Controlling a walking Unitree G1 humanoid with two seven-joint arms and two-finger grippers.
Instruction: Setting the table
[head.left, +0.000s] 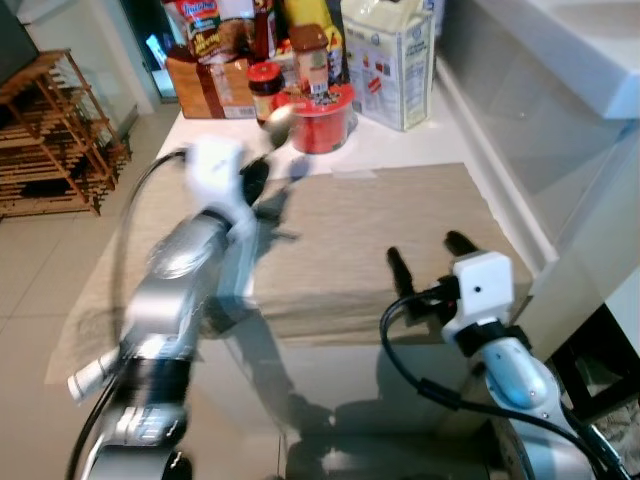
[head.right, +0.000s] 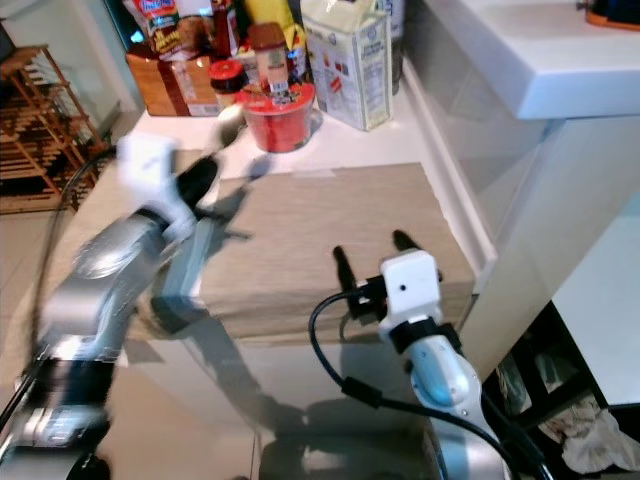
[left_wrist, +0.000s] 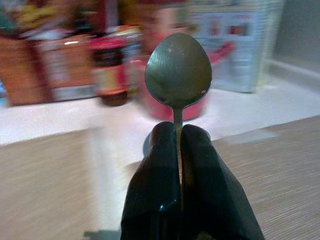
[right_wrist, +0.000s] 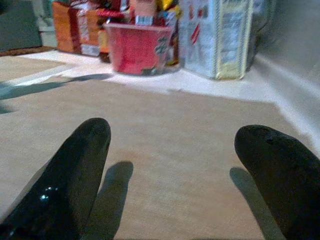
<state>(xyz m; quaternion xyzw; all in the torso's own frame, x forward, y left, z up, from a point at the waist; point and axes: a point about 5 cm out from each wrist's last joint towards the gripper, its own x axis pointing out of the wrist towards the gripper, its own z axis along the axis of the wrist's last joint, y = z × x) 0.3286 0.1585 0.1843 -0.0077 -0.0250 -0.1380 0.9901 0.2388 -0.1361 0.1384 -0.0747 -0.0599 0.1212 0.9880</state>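
Note:
A metal spoon (left_wrist: 178, 70) stands bowl-up between my left gripper's fingers (left_wrist: 200, 185), which are shut on its handle. In the head views that left gripper (head.left: 255, 180) hovers over the far left part of the beige placemat (head.left: 400, 230), the spoon's bowl (head.left: 277, 124) close to the red cup (head.left: 322, 118). My right gripper (head.left: 430, 255) is open above the placemat's near right part, nothing between its fingers (right_wrist: 80, 170). The left arm is blurred.
Food boxes, jars and a milk carton (head.left: 392, 60) crowd the back of the white table (head.left: 400, 145). A white counter (head.right: 520, 60) rises on the right. A wooden rack (head.left: 50, 140) stands on the floor at the left.

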